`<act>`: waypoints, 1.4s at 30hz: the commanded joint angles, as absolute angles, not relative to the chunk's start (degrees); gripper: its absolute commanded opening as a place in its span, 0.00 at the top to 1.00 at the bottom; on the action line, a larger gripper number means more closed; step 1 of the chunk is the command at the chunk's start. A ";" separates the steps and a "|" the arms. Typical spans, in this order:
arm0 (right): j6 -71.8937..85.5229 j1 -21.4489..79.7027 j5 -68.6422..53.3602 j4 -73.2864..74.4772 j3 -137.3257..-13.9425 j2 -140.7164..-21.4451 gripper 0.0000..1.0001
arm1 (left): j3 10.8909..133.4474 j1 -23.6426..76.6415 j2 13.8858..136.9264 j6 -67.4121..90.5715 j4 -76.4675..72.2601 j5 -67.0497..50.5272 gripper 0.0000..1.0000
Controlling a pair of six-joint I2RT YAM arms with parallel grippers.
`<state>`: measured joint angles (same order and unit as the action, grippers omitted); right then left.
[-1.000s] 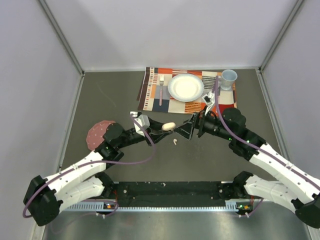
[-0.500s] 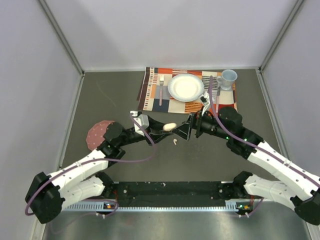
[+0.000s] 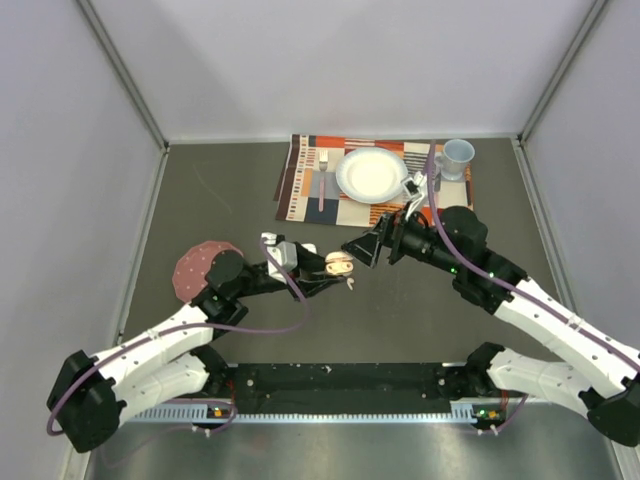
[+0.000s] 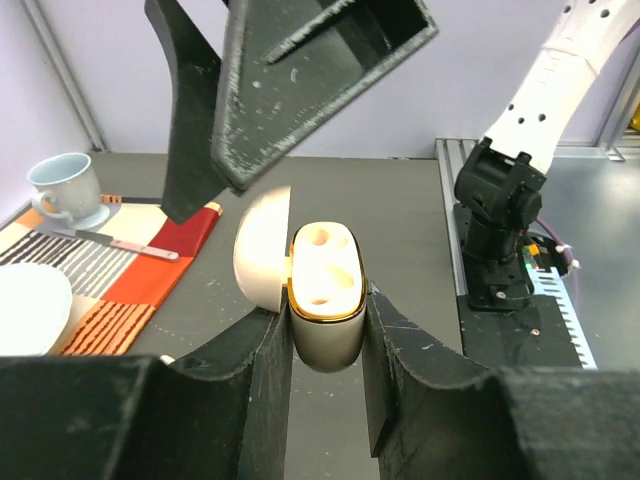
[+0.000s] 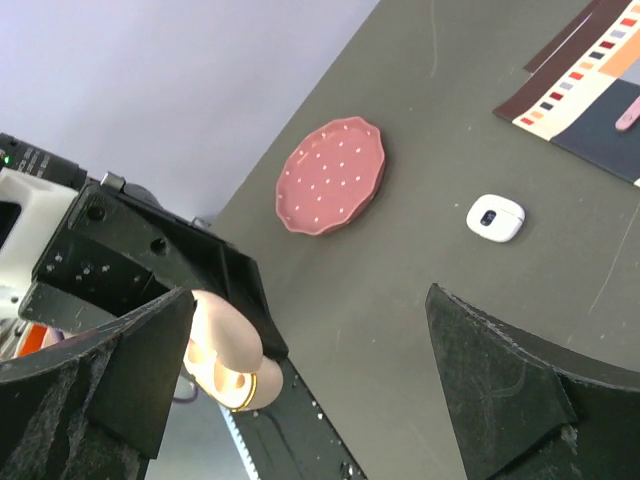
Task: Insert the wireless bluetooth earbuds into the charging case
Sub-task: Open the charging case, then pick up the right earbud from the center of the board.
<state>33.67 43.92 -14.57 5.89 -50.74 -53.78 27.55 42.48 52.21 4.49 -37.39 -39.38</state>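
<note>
My left gripper (image 3: pixel 333 272) is shut on the cream charging case (image 3: pixel 338 263) and holds it above the table. In the left wrist view the case (image 4: pixel 323 270) stands upright between my fingers (image 4: pixel 275 360), its lid (image 4: pixel 260 255) swung open, both gold-rimmed sockets empty. My right gripper (image 3: pixel 357 248) is open and empty, just right of and above the case; its fingers (image 4: pixel 300 90) point towards it. The case also shows in the right wrist view (image 5: pixel 228 352). One tiny white earbud (image 3: pixel 352 284) lies on the table below the case. Other earbuds are hidden.
A placemat (image 3: pixel 300 185) at the back holds a white plate (image 3: pixel 372 174), a fork (image 3: pixel 322 178) and a pale blue cup (image 3: pixel 458 156). A pink dotted dish (image 5: pixel 330 175) lies at the left. A small white device (image 5: pixel 496 217) lies between dish and placemat.
The case lid now stands open. My left gripper moved the case slightly nearer. My right gripper drew back and up from the case.
</note>
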 commanded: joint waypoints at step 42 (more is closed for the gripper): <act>23.55 30.50 13.09 24.61 -64.51 -83.57 0.20 | 19.95 40.34 28.04 5.63 -35.33 -21.27 1.00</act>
